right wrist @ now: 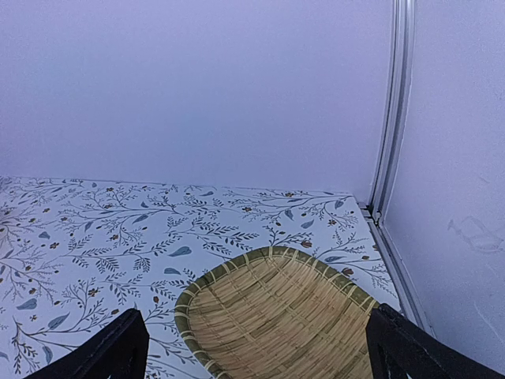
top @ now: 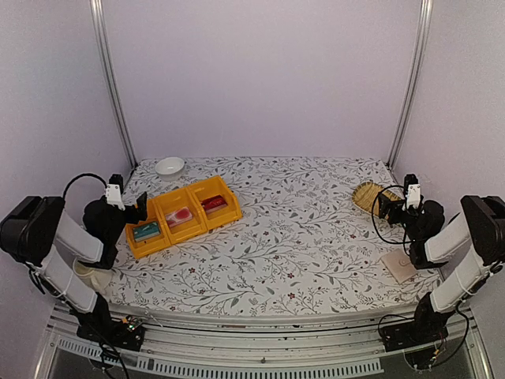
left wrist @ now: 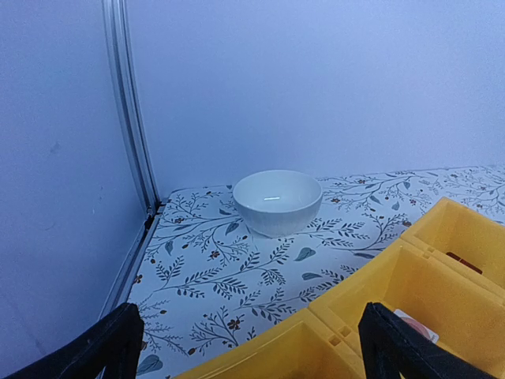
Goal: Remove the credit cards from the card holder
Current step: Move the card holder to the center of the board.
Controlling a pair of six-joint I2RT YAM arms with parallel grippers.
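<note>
Your left gripper (top: pixel 141 205) hangs jaws apart and empty beside the yellow plastic bins (top: pixel 197 229), which hold red, pink and teal small boxes (top: pixel 180 215); your right gripper (top: pixel 382 207), equally agape, faces the woven straw basket (right wrist: pixel 276 316); the whitish soft card holder (top: pixel 398 266) lies flat by the right arm, probably within reach.

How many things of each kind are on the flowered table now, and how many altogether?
Yellow bins: 3
Small boxes: 3, one each in teal, pink and red
White bowl: 1
Woven basket: 1
Card holder: 1
Total: 9
A pale thing under the left arm is too hidden to count.
</note>
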